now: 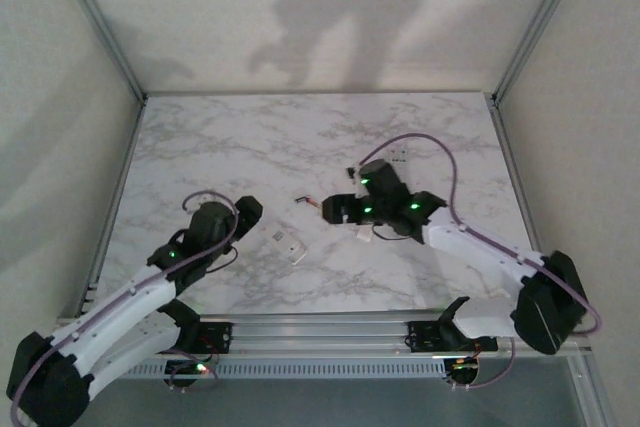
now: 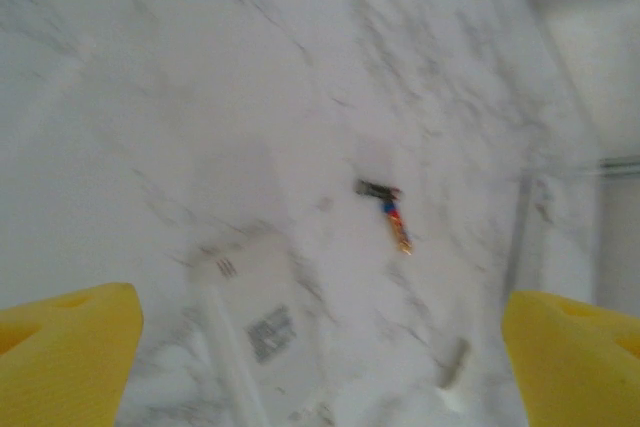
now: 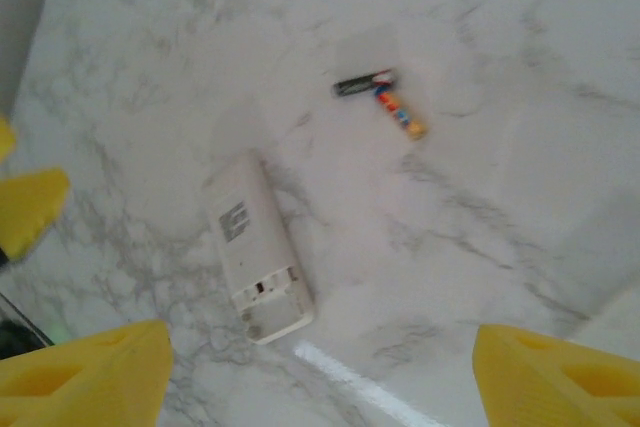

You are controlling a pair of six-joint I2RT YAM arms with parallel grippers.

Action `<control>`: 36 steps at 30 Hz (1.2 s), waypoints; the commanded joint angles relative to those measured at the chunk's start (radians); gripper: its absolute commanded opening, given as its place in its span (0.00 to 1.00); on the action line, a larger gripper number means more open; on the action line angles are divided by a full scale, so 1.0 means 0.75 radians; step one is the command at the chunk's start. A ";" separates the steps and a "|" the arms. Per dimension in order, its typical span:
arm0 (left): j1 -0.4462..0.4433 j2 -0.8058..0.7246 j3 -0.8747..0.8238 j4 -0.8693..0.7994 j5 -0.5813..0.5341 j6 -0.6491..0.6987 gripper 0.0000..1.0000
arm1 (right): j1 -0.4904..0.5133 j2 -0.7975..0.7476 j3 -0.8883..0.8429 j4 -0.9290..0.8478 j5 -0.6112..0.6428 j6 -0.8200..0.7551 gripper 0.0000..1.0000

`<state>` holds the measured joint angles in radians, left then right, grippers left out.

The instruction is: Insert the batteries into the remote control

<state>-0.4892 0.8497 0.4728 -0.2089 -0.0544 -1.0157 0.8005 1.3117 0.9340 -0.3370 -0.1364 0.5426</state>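
Marble table [image 1: 200, 147] holds the batteries [image 3: 380, 102] near its middle: probably light, stiff, slick; pinch each across its barrel. Meanwhile left gripper [image 2: 320, 367] and right gripper [image 3: 320, 367] gape, empty.

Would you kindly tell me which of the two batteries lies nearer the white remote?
The dark battery; the orange-and-blue battery sits beyond it, farther from the remote.

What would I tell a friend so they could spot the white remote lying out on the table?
On the marble table, look between the left arm and the right arm. The remote lies flat there, back side up, near two tiny batteries. It is the long white slab with a printed label and an open recess at one end, far bigger than the batteries.
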 commanded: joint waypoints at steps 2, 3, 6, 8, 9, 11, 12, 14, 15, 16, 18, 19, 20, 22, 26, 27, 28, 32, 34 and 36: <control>0.156 0.183 0.164 -0.225 0.139 0.350 0.93 | 0.285 0.201 0.122 -0.024 0.152 -0.158 0.82; 0.174 0.193 0.180 -0.216 0.159 0.368 0.93 | 0.321 0.269 0.165 -0.047 0.156 -0.227 0.83; 0.215 0.216 0.214 -0.205 0.217 0.408 0.94 | 0.421 0.497 0.323 -0.189 0.192 -0.363 0.83; 0.228 0.229 0.237 -0.218 0.222 0.429 0.95 | 0.470 0.595 0.372 -0.225 0.270 -0.400 0.83; 0.230 0.228 0.241 -0.220 0.222 0.434 0.96 | 0.486 0.636 0.392 -0.234 0.308 -0.411 0.83; 0.233 0.221 0.243 -0.215 0.229 0.434 0.98 | 0.506 0.699 0.430 -0.272 0.414 -0.426 0.83; 0.235 0.212 0.239 -0.208 0.232 0.436 0.99 | 0.511 0.725 0.445 -0.290 0.469 -0.434 0.83; 0.237 0.202 0.231 -0.194 0.239 0.434 1.00 | 0.518 0.756 0.451 -0.292 0.552 -0.456 0.83; 0.239 0.197 0.224 -0.185 0.245 0.433 1.00 | 0.516 0.766 0.450 -0.288 0.563 -0.469 0.83; 0.238 0.194 0.217 -0.176 0.251 0.429 1.00 | 0.517 0.780 0.451 -0.289 0.570 -0.485 0.83; 0.238 0.193 0.212 -0.166 0.266 0.429 1.00 | 0.518 0.799 0.454 -0.290 0.575 -0.505 0.82; 0.238 0.196 0.212 -0.166 0.271 0.427 1.00 | 0.517 0.810 0.458 -0.294 0.576 -0.516 0.82; 0.238 0.201 0.211 -0.165 0.273 0.427 0.99 | 0.518 0.821 0.464 -0.303 0.587 -0.519 0.81; 0.238 0.206 0.212 -0.163 0.277 0.425 1.00 | 0.516 0.833 0.470 -0.312 0.602 -0.527 0.80; 0.237 0.214 0.204 -0.149 0.290 0.418 1.00 | 0.504 0.831 0.463 -0.305 0.626 -0.533 0.80; 0.237 0.216 0.204 -0.147 0.291 0.417 1.00 | 0.496 0.829 0.460 -0.306 0.628 -0.533 0.80; 0.239 0.218 0.202 -0.146 0.292 0.416 1.00 | 0.485 0.826 0.454 -0.304 0.632 -0.536 0.80; 0.237 0.227 0.198 -0.143 0.291 0.418 0.99 | 0.445 0.807 0.431 -0.300 0.642 -0.537 0.79; 0.239 0.227 0.194 -0.138 0.292 0.417 1.00 | 0.435 0.799 0.426 -0.298 0.638 -0.539 0.79; 0.238 0.230 0.191 -0.133 0.295 0.414 0.99 | 0.427 0.796 0.421 -0.297 0.634 -0.535 0.79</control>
<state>-0.3187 1.0157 0.6277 -0.3305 0.1585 -0.7101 1.1339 1.9209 1.2610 -0.5434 0.3096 0.1471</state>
